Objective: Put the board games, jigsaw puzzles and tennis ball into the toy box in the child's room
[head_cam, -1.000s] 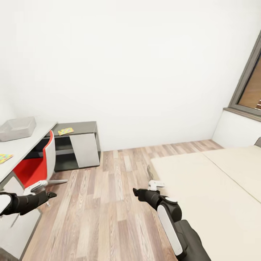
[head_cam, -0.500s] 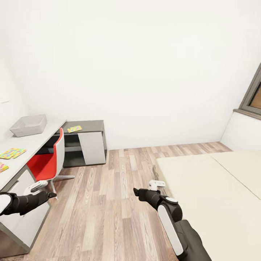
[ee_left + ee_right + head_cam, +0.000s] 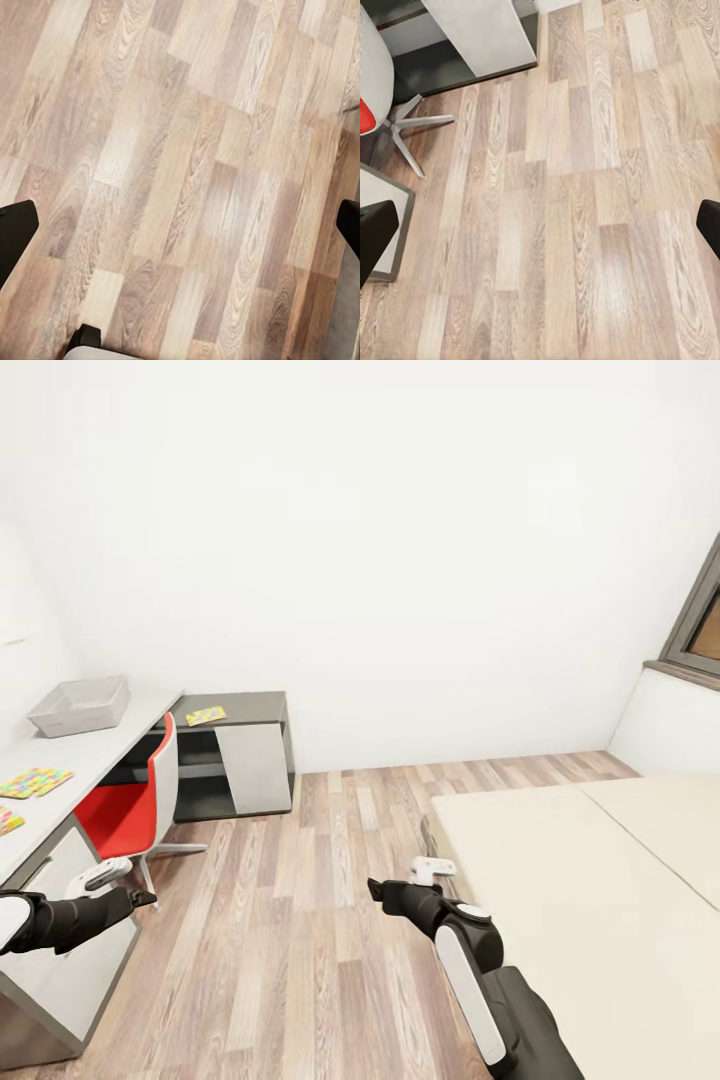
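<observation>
- Both grippers hang empty over the wooden floor [image 3: 300, 920]: the left gripper [image 3: 145, 898] sits low at about 8 o'clock in the head view, the right gripper [image 3: 374, 888] near the middle, just short of the bed [image 3: 600, 880].
- In each wrist view the two dark fingers stand at opposite edges with bare floorboards between them, so I judge both sets of jaws spread wide and holding nothing.
- The table [image 3: 95, 755] runs along the left wall, its long axis pointing from near the left arm away toward 1 to 2 o'clock.
- The toy box [image 3: 80, 705] rests on the far part of the table at about 11 to 12 o'clock from the left gripper, well apart from it.
- One jigsaw puzzle [image 3: 35, 781] lies flat on the nearer part of the table, between the toy box and the left gripper; a second coloured board shows cut off at the picture's left edge.
- Another colourful flat item [image 3: 206, 715] lies on the lower dark shelf unit [image 3: 240, 750] beyond the table's end; too small to tell whether it is a puzzle or a game.
- A red chair [image 3: 135, 800] stands tucked beside the table, between the left gripper and the shelf unit.
- The visible stretch of bed, at 3 o'clock from the right gripper, carries no boxes.
- Judgement: the left arm is clearly nearer the table's things, so the next reach favours it, up and toward 10 o'clock.
</observation>
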Available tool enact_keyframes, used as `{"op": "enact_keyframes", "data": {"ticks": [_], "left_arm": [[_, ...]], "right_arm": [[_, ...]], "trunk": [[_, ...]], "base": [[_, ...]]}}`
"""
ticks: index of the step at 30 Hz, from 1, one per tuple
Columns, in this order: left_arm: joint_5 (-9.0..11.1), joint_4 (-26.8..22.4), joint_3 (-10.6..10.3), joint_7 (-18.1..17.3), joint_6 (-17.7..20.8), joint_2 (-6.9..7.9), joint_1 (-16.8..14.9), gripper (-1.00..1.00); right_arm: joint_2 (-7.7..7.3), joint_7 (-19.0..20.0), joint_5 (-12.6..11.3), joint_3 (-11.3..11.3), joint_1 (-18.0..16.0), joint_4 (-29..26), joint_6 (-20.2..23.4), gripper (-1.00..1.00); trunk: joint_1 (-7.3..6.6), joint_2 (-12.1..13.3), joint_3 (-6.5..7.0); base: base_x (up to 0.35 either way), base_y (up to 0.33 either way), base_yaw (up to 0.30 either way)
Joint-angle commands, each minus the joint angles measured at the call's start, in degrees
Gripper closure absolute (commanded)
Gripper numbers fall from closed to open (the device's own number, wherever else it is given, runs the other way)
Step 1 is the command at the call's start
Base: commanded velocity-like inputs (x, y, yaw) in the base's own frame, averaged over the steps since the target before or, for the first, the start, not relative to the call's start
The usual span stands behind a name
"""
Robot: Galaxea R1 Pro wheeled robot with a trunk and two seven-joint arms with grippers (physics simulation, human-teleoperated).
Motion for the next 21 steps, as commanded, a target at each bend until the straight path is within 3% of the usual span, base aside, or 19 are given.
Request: {"op": "enact_keyframes", "data": {"ticks": [1,10,15,21], "left_arm": [[0.6,-0.1,-0.1,0.6,0.0,0.05,-0.1,-1.00],[0.6,-0.1,-0.1,0.6,0.0,0.05,-0.1,-1.00],[0.6,-0.1,-0.1,0.6,0.0,0.05,-0.1,-1.00],[0.6,-0.1,-0.1,0.6,0.0,0.05,-0.1,-1.00]], "right_arm": [[0.04,-0.6,-0.6,0.1,-0.1,-0.1,0.2,-1.00],[0.10,-0.8,-0.5,2.8,-0.1,-0.1,0.2,-1.00],[-0.06,-0.8,-0.5,3.4,-0.1,-0.1,0.1,-1.00],[-0.16,-0.8,-0.5,3.5,-0.1,-0.1,0.1,-1.00]], "trunk": [[0.04,-0.1,-0.13],[0.04,-0.1,-0.13],[0.04,-0.1,-0.13],[0.04,-0.1,-0.13]], "base": [[-0.014,-0.076,0.004],[-0.053,-0.205,0.190],[-0.011,-0.052,0.260],[-0.064,-0.008,0.068]]}}
